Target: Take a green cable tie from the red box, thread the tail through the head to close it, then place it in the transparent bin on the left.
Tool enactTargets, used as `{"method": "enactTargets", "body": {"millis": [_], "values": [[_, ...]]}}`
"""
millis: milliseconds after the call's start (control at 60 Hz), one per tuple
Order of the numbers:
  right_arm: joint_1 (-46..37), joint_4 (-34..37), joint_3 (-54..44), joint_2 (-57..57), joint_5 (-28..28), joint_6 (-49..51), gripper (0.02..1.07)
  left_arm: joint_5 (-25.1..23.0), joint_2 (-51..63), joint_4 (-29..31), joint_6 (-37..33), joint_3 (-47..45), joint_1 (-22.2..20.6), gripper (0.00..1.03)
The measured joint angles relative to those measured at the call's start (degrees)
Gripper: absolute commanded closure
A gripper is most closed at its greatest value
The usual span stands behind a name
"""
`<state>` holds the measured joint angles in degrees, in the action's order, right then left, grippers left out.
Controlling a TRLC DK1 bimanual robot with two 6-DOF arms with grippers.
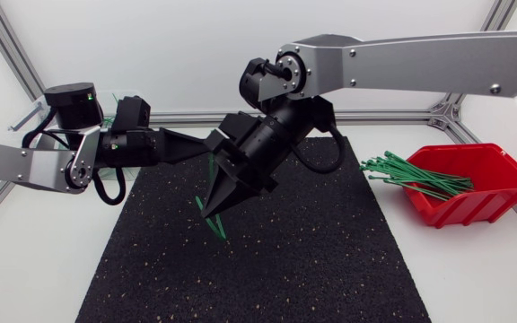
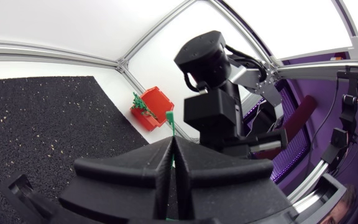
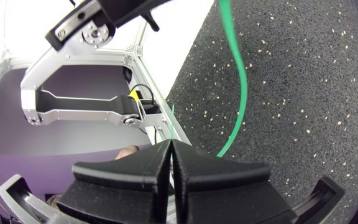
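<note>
Two pincers meet over the black mat, with much of the tie in view.

The left pincer is pressed together on the green cable tie, and a short end pokes out past its tips. The right pincer is pressed together too. The tie slips behind one of its fingers, so I cannot tell whether it is nipped there. The left arm lies level and the right arm slants down across its tips. The red box sits well ahead of the left pincer.
</note>
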<state>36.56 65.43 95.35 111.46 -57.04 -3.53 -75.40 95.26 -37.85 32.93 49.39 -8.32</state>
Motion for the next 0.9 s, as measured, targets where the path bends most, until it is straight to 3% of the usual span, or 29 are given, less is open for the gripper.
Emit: {"method": "enactTargets", "body": {"millis": [300,450,617,900], "values": [[-4.33,-2.80,-3.67,-5.49,-10.73,-5.99,1.01,8.02,-7.28,-2.91,-0.42,-7.74,-4.13,1.00],[-4.42,1.81,-3.93,-6.97,-15.15,-7.52,1.01,10.67,-9.81,-3.72,-0.42,-10.45,-6.12,1.00],[-4.44,6.58,-4.00,-7.54,-16.00,-8.15,1.01,13.97,-12.15,-4.98,-0.39,-13.97,-6.38,1.00],[-6.45,8.76,-6.32,-8.17,-18.40,-10.08,1.01,16.57,-17.88,-9.51,-0.39,-19.41,-6.45,1.00]]}}
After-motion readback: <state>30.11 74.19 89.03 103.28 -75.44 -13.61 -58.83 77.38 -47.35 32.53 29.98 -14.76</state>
